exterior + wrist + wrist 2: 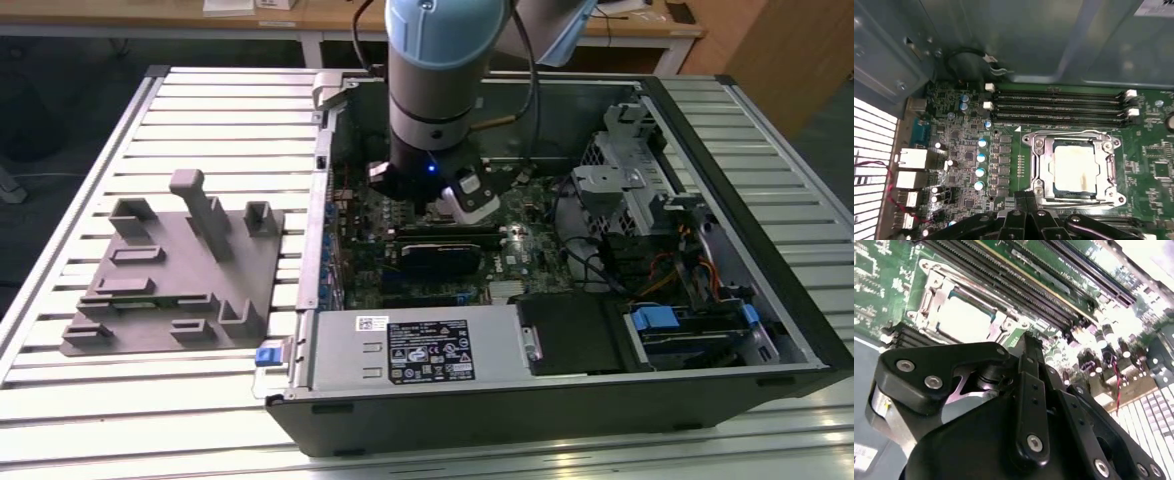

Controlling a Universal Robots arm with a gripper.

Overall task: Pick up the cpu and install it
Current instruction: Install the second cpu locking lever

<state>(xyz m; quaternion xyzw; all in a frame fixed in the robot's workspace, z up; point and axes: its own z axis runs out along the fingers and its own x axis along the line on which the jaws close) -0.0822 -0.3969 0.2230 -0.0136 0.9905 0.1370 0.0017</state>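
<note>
Claw: our gripper hangs just above the motherboard, fingers pressed together, pinching nothing.
CPU: we see the cpu lying flat inside the socket frame, just beside our fingertips, in both wrist views.
Progress: we judge the chip seated; whether the frame is latched, we cannot tell.
Surroundings: computer case, grey tray well apart.

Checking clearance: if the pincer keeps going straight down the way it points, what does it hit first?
Probably the motherboard just beside the socket frame, where the cpu already sits. The pincer hangs close above that edge; depth is unclear.
</note>
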